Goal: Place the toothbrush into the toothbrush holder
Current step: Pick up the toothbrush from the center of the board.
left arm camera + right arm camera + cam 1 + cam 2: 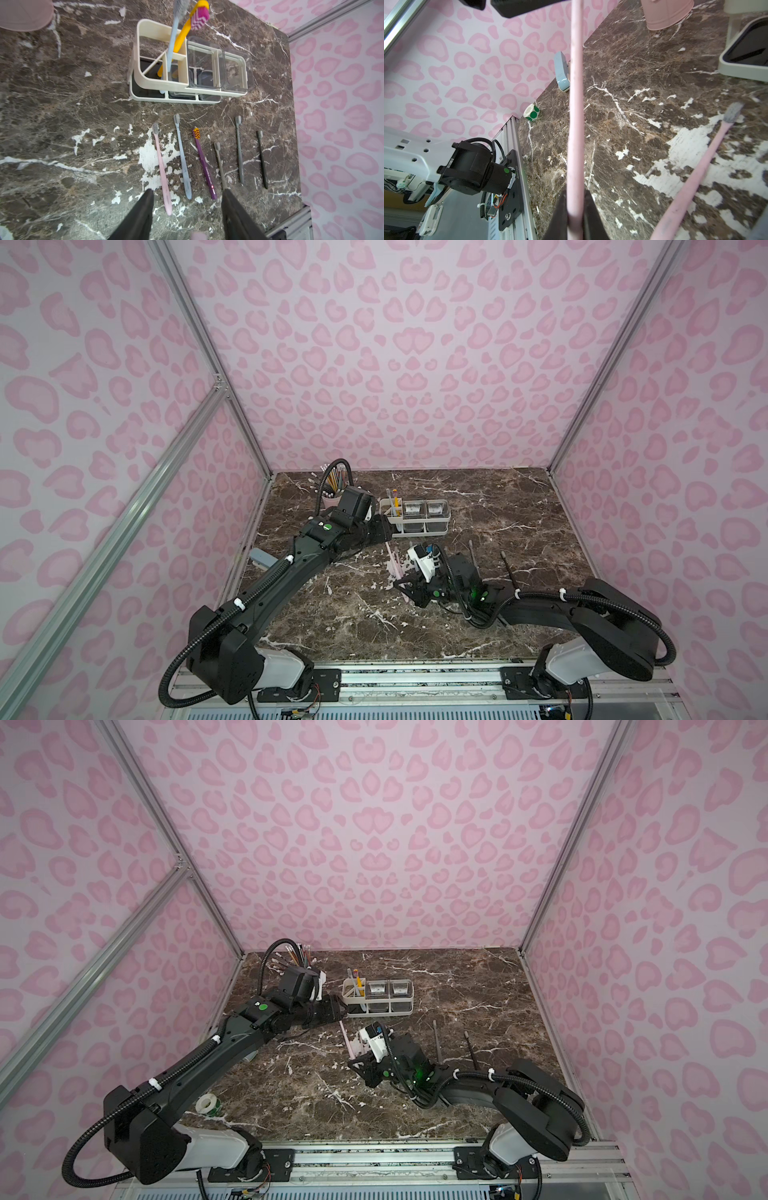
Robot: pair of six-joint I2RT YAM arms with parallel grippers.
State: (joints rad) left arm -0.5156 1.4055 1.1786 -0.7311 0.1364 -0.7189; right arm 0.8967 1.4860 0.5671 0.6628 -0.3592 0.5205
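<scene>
Pink-spotted walls enclose a dark marble table (pixel 498 497). The right gripper (pixel 576 195) has its jaws pinched on the handle of a pink toothbrush (pixel 576 104), angled up off the surface. The left gripper (pixel 187 193), jaws spread and apparently empty, hovers near the toothbrush holder (pixel 153 83), whose slots carry a yellow brush (pixel 184 33) and a pale blue brush (pixel 173 41). The held brush is not yet inserted, and a second pink toothbrush (pixel 695 172) lies loose.

in the right wrist view the pink toothbrush (pixel 576 104) runs past the edge, its head unseen, and only a corner of the toothbrush holder (pixel 737 68) shows. in both top views the right arm (pixel 540 612) hides most of the toothbrushes (pixel 473 558) lying loose.
</scene>
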